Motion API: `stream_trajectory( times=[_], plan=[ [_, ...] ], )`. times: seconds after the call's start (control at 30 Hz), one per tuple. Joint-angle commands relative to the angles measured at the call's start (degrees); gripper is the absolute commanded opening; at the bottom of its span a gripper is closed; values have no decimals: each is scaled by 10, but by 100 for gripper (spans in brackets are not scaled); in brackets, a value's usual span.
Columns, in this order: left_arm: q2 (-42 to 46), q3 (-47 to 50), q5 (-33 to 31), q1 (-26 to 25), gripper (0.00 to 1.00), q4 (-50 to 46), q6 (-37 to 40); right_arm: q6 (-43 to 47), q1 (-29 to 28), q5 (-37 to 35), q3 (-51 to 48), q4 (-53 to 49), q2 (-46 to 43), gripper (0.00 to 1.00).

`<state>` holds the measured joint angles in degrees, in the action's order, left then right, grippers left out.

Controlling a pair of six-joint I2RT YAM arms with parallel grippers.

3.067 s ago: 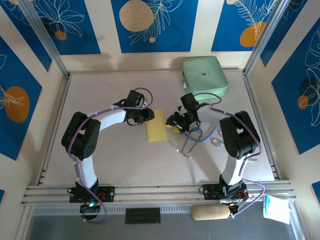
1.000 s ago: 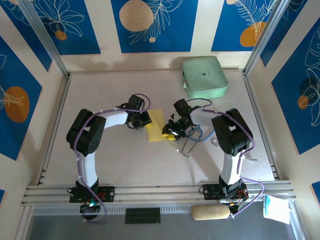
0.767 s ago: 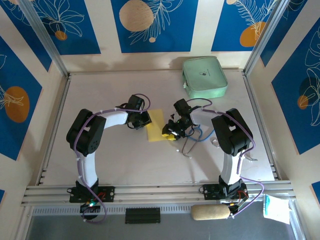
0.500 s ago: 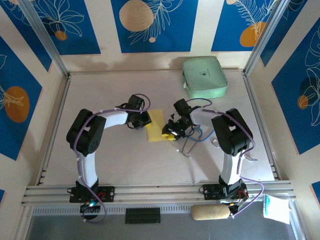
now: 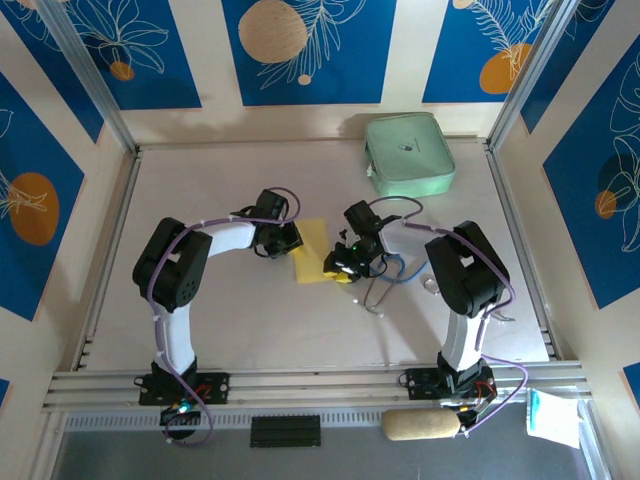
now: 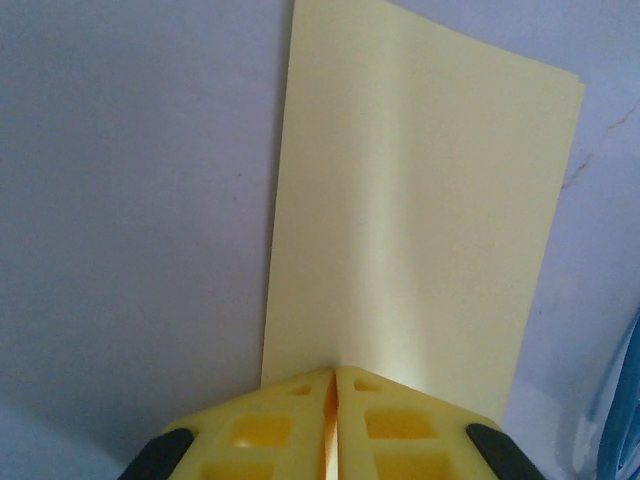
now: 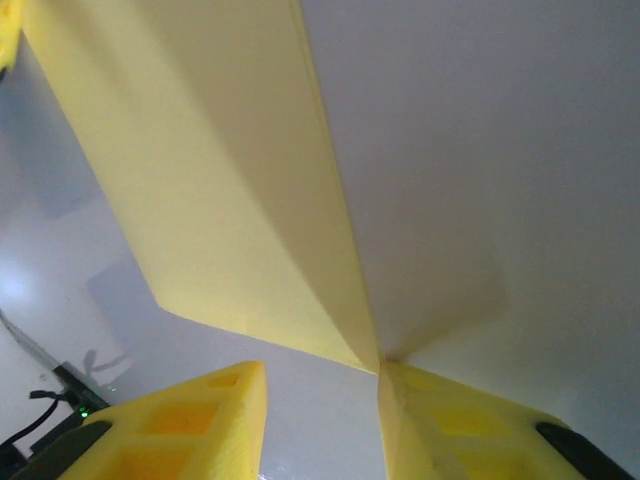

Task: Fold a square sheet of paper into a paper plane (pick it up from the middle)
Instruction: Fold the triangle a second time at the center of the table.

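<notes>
- Top external view: the right tool [image 5: 337,268] sits at the near right corner of the yellow sheet of paper [image 5: 313,250]. The sheet lies as a rectangle in the middle of the counter [image 5: 250,320], between the two arms, with its long axis running near to far.
- Right wrist view: the right tool [image 7: 322,375] stands part open and grips nothing. The corner of the sheet of paper [image 7: 200,180] pokes into the gap, against one inner face, and the rest spreads away ahead.
- The coming move, I judge, turns on that corner. The right arm is the nearer one and need only close on it.
- Farther along, the left tool [image 5: 290,240] reaches in over the sheet's left long edge.
- Left wrist view: the left tool [image 6: 333,375] is fully closed, its tips on the face of the sheet of paper [image 6: 420,220], which runs straight ahead. This close, it may be pinching the sheet or only pressing it; I cannot tell.
</notes>
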<state>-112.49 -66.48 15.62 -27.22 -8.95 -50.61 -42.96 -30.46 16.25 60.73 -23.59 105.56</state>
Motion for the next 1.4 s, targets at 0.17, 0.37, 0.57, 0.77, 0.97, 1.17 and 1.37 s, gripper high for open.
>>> stream_trajectory(
  times=[0.17,0.37,0.57,0.77,0.97,1.17,1.37],
  plan=[
    [-51,26,-24,15,11,-56,-7,14,-13,-19,-2,-15,-13,36],
    [-55,30,-16,17,11,-51,-12,18,-22,-23,13,-20,5,36],
    [-57,32,-13,16,11,-48,-12,14,-22,-15,19,-12,12,35],
    [-56,35,-12,17,11,-47,-11,5,-22,-7,19,8,6,35],
    [-57,36,-10,16,11,-46,-9,-5,-19,-10,11,24,-4,34],
    [-57,37,-9,16,11,-42,-10,-18,-11,-2,-1,42,-11,33],
    [-57,37,-7,16,11,-42,-10,-40,1,25,-2,56,0,29]
  ],
)
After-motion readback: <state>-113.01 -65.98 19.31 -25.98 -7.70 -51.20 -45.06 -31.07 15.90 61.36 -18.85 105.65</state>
